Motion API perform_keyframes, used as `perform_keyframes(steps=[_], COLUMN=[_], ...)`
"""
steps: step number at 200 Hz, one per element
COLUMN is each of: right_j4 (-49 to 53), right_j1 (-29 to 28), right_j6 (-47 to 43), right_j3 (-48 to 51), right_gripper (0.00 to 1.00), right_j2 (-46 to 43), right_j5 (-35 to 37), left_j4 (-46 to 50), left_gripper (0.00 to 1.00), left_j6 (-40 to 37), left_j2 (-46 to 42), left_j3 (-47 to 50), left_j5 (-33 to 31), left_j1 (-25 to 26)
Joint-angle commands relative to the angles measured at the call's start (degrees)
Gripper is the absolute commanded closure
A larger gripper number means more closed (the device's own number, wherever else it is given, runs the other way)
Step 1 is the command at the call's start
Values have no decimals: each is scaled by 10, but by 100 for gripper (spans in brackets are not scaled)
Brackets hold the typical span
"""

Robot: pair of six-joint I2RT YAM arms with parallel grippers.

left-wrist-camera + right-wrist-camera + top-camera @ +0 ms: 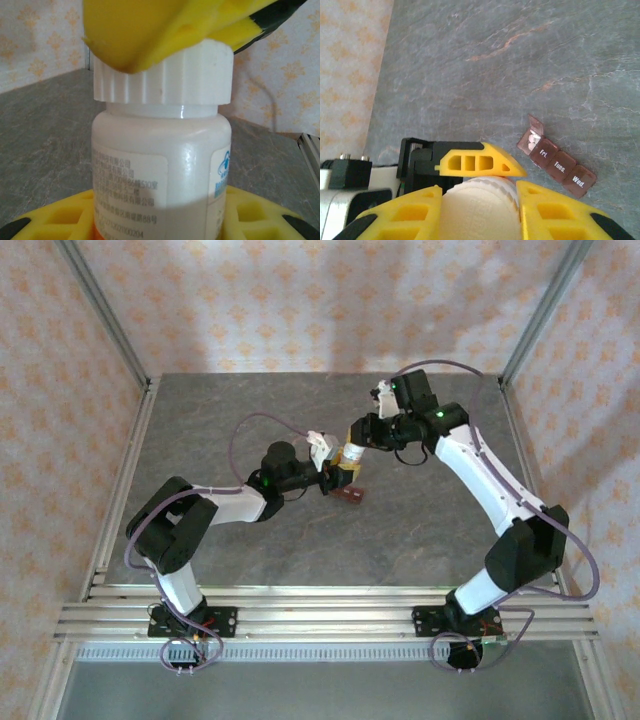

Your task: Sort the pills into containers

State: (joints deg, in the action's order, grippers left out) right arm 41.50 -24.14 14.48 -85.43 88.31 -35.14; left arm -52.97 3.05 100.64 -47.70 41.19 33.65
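A white pill bottle [160, 150] with a printed label is held upright over the table, with my left gripper [160, 217] shut around its lower body. Its ribbed white cap [165, 75] is clamped between the yellow fingers [150, 30] of my right gripper [480, 210], which comes down from above. In the top view both grippers meet at the bottle [349, 457] mid-table. The containers [556, 161], a dark reddish-brown strip, lie on the table just beside the bottle. The end lid is flipped open, showing white pills [535, 136]; the other lids, marked Fri., Tues. and Wed., are shut.
The grey stone-patterned table [250, 400] is bordered by aluminium rails and patterned walls. The left gripper's yellow finger [475, 162] shows behind the cap in the right wrist view. The strip [350, 495] lies just in front of the grippers.
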Motion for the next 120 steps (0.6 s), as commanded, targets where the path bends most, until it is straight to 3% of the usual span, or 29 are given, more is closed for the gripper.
perform_keyframes(steps=[1, 34, 66, 97, 120], right_j4=[-12, 0, 30, 12, -2], right_j1=[-20, -19, 4, 22, 23], right_j6=[119, 120, 95, 47, -23], right_j3=[42, 14, -37, -33, -16], right_gripper=[71, 63, 43, 28, 26], right_j2=[-5, -4, -17, -47, -63], right_j5=[64, 81, 103, 85, 33], left_j4=[-71, -67, -68, -70, -71], left_gripper=[100, 100, 100, 100, 100], left_j6=[-19, -26, -27, -20, -9], left_j2=[-6, -5, -6, -9, -11], left_j3=[-14, -9, -6, -9, -12], left_j5=[-34, -37, -39, -34, -23], left_j1=[3, 3, 3, 3, 3])
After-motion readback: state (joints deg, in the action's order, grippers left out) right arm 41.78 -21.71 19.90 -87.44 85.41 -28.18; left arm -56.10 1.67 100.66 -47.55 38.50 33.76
